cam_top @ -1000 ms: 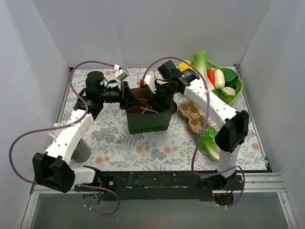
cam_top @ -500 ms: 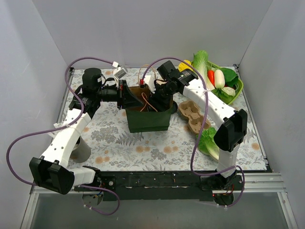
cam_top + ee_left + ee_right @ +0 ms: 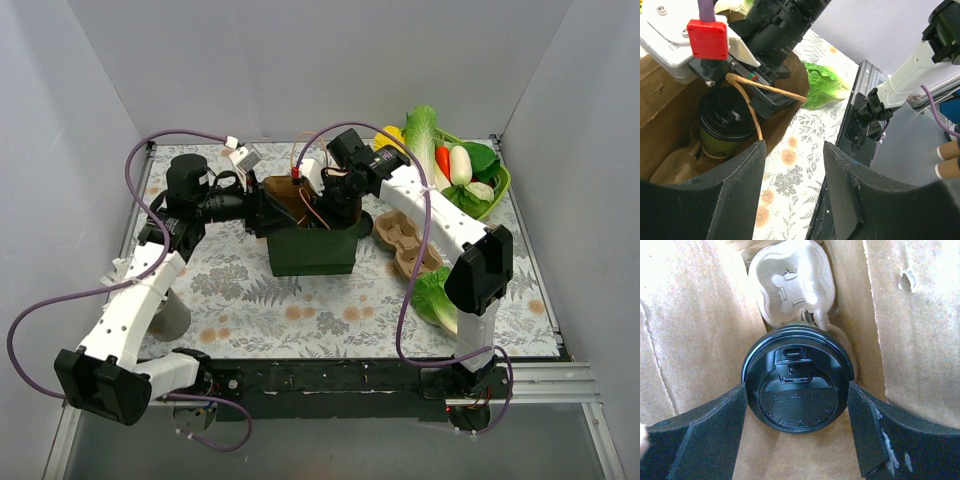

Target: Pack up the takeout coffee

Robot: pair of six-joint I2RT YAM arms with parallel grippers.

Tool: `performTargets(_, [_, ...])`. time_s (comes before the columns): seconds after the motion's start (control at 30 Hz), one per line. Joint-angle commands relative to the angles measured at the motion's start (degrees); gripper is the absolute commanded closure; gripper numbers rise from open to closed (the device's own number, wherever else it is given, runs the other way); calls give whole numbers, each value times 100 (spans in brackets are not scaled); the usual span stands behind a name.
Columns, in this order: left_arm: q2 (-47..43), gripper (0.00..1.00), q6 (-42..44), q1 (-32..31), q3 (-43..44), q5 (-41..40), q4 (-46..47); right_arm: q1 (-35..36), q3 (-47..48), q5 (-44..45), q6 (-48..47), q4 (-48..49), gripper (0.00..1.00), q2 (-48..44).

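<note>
The takeout coffee (image 3: 799,390), black lid on top, stands inside the green paper bag (image 3: 310,245) on a pulp tray (image 3: 790,280) at the bag's bottom. My right gripper (image 3: 797,435) reaches down into the bag (image 3: 695,325), its fingers (image 3: 705,435) pressed on both sides of the cup just under the lid. In the left wrist view the cup's green lower part (image 3: 722,137) shows below the right wrist. My left gripper (image 3: 792,195) is open and empty beside the bag's left rim (image 3: 790,80), and it also shows in the top view (image 3: 258,207).
A second brown pulp tray (image 3: 405,245) lies right of the bag. A lettuce leaf (image 3: 437,295) lies near the right arm. A green basket of vegetables (image 3: 497,195) stands at the back right. A grey cup (image 3: 172,315) stands under my left arm.
My left arm has drawn back a little to the left from the bag's rim. My right gripper has stayed in the bag's mouth.
</note>
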Motion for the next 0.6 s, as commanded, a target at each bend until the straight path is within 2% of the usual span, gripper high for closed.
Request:
performTargets(0.0, [237,50,-33,17,-303,-58,785,-13,239,-34,9,101,96,-141])
performTargets(0.4, [932,54,-130,16,-496,338,1534,-13,196,54,106,83,96,-290])
performTargets(0.5, [1012,58,-113,17,-488,364,1578,-13,187,63,123,100,96,-281])
performTargets(0.57, [1038,65,-95,8,-461,451,1587,-13,196,89,167,118,96,-264])
